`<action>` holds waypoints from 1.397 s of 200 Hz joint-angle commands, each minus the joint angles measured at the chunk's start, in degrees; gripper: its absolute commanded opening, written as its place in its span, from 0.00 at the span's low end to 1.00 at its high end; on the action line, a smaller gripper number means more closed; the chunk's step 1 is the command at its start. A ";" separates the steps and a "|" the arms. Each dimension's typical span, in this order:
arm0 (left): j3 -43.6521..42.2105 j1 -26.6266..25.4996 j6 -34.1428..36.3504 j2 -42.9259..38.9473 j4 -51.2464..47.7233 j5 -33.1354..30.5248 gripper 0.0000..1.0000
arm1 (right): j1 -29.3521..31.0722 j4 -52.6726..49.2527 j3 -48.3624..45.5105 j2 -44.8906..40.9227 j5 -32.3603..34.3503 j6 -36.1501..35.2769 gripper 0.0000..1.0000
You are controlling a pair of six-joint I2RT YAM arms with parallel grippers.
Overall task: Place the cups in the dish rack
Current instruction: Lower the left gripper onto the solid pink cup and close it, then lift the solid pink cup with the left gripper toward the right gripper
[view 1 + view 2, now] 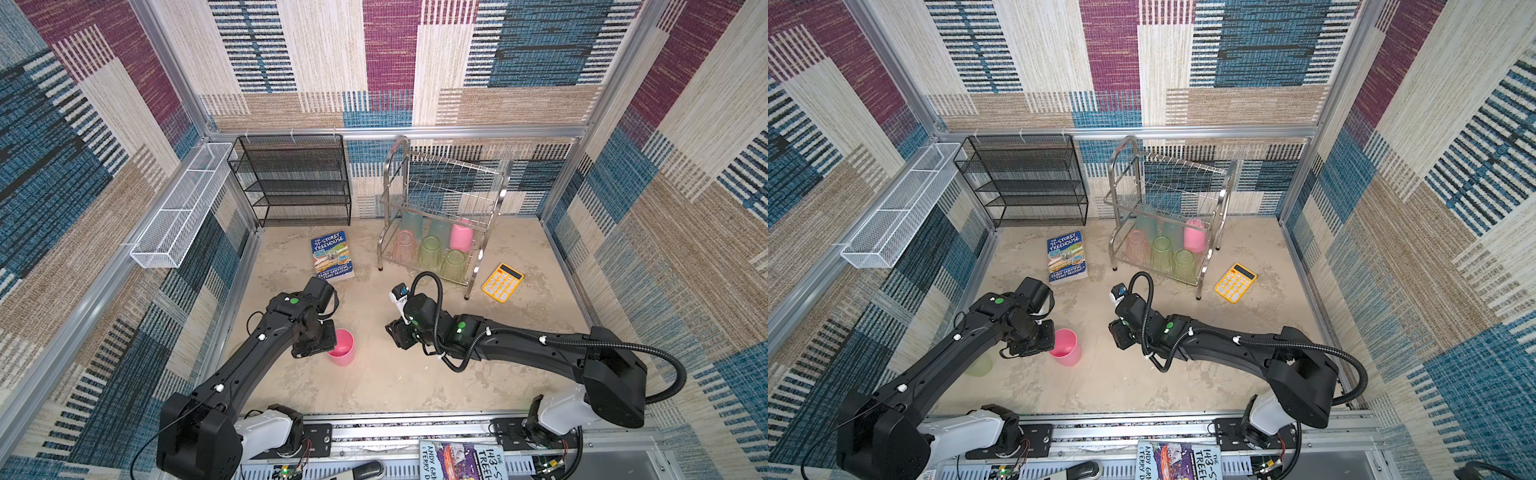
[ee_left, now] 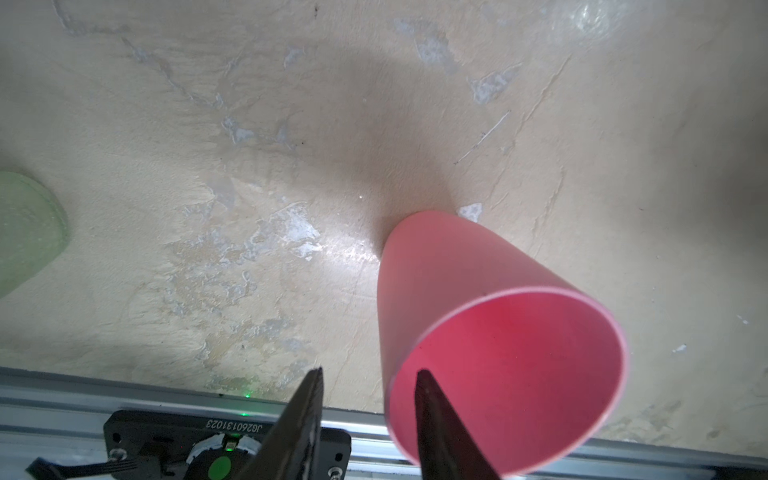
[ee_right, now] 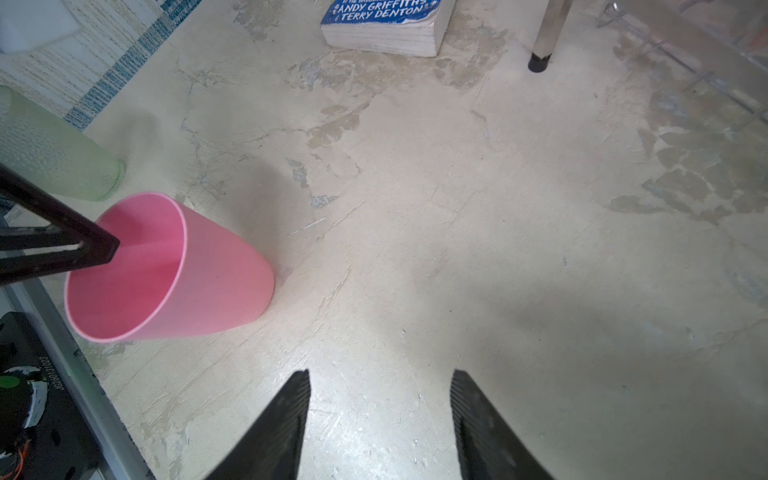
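- Far left: yellow-green cup (image 1: pixel 980 365) stands on the table (image 3: pixel 415 232), half hidden under the left arm. Which way up, can't tell. Risk: the arm clips it on lifting away and knocks it over.
- Left gripper (image 2: pixel 368 374): jaws spread, straddling the rim of the pink cup (image 2: pixel 498 353). One finger is inside the mouth, one outside, and the wall between them is not yet pinched.
- Pink cup sits mouth up on the table, well apart from the dish rack (image 1: pixel 436 216). Risks:
  - An uneven squeeze shoves or tips the cup before it is caught.
  - A one-wall hold on smooth plastic may let it swing or slip out in the carry, most likely if it gets flipped.
- Right gripper (image 3: pixel 380 399): spread, empty, over bare table between the pink cup and the rack. Risk: it sits near the likely carry path, so the arms could bump.
- Rack: six cups mouth down on the lower tier, closely packed. The upper tier is bare. Risk: an incoming cup snags the prongs or upper wires, or nudges its neighbours.
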 commanded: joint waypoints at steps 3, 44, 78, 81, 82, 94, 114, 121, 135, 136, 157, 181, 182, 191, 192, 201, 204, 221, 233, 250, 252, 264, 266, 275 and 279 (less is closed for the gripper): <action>-0.99 -0.10 -1.89 1.02 2.63 0.05 0.34 | -0.38 2.92 -0.71 -0.59 -0.41 -0.27 0.57; -2.05 -0.10 -2.31 2.47 4.74 0.21 0.17 | -1.07 3.57 -2.21 -1.73 -0.49 -0.17 0.57; -1.42 -0.10 -1.99 2.80 5.08 0.21 0.03 | -1.62 3.49 -2.41 -2.24 -0.24 -0.44 0.57; -1.33 -0.10 -1.95 2.75 5.00 0.21 0.02 | -1.62 3.49 -2.41 -2.19 -0.26 -0.47 0.57; -1.32 -0.10 -1.95 2.73 4.97 0.21 0.02 | -1.62 3.49 -2.41 -2.18 -0.25 -0.46 0.57; -0.88 -0.10 -1.62 2.43 4.96 0.48 0.00 | -1.71 3.32 -2.28 -2.25 -0.27 -0.42 0.57; -0.01 -0.10 -1.18 1.74 4.84 1.28 0.00 | -1.80 2.98 -1.99 -2.21 0.07 -0.37 0.57; 0.34 -0.10 -1.15 1.44 4.91 1.88 0.00 | -1.84 2.96 -1.93 -2.26 0.28 -0.21 0.57; 0.99 -0.10 -0.86 1.13 5.30 3.65 0.00 | -1.90 2.85 -1.79 -2.54 0.75 0.07 0.58; 1.02 -0.10 -0.79 1.09 5.38 3.91 0.00 | -1.89 2.82 -1.79 -2.57 0.74 0.12 0.58; 0.71 0.01 -0.88 0.37 8.84 8.95 0.00 | -2.06 2.60 -1.45 -2.47 0.78 0.86 0.58; 0.08 0.33 -1.61 0.71 13.97 15.45 0.00 | -2.46 2.49 -0.93 -2.04 0.45 2.20 0.58; 0.04 0.38 -1.69 0.74 14.24 15.74 0.00 | -2.48 2.46 -0.92 -2.02 0.42 2.23 0.58; -0.27 0.69 -2.23 1.01 16.23 18.04 0.00 | -2.67 2.40 -0.61 -1.97 0.13 2.96 0.59; -0.30 0.74 -2.26 1.02 16.47 18.31 0.00 | -2.72 2.38 -0.54 -1.94 0.12 3.06 0.59; -0.57 0.94 -2.93 1.37 18.44 20.67 0.00 | -2.85 2.32 -0.12 -1.74 0.07 3.73 0.59; -0.72 1.02 -3.22 1.41 19.12 21.34 0.00 | -2.92 2.31 0.12 -1.73 0.03 4.05 0.59; -1.34 1.63 -4.75 1.79 22.88 24.94 0.00 | -3.42 2.13 1.12 -1.85 -0.05 5.66 0.60; -1.76 2.05 -6.17 1.84 25.67 27.14 0.00 | -3.79 2.13 1.98 -2.01 -0.15 7.05 0.60; -2.87 2.26 -8.89 1.18 30.39 29.49 0.00 | -4.87 2.12 3.72 -2.33 -1.51 9.32 0.61; -3.06 2.27 -9.22 1.10 30.92 29.87 0.00 | -5.05 2.22 3.92 -2.47 -1.59 9.53 0.61; -4.32 2.41 -11.67 0.25 34.73 31.54 0.00 | -6.08 2.57 5.13 -3.15 -1.97 11.76 0.62; -4.63 2.44 -12.09 0.07 35.50 31.86 0.00 | -6.27 2.53 5.32 -3.25 -1.88 12.03 0.62; -5.99 2.66 -14.59 -0.90 39.05 32.89 0.00 | -7.07 2.61 6.27 -3.89 -1.69 13.65 0.62; -6.73 2.72 -15.70 -1.25 40.67 32.90 0.00 | -7.46 2.70 6.72 -4.16 -1.61 14.33 0.62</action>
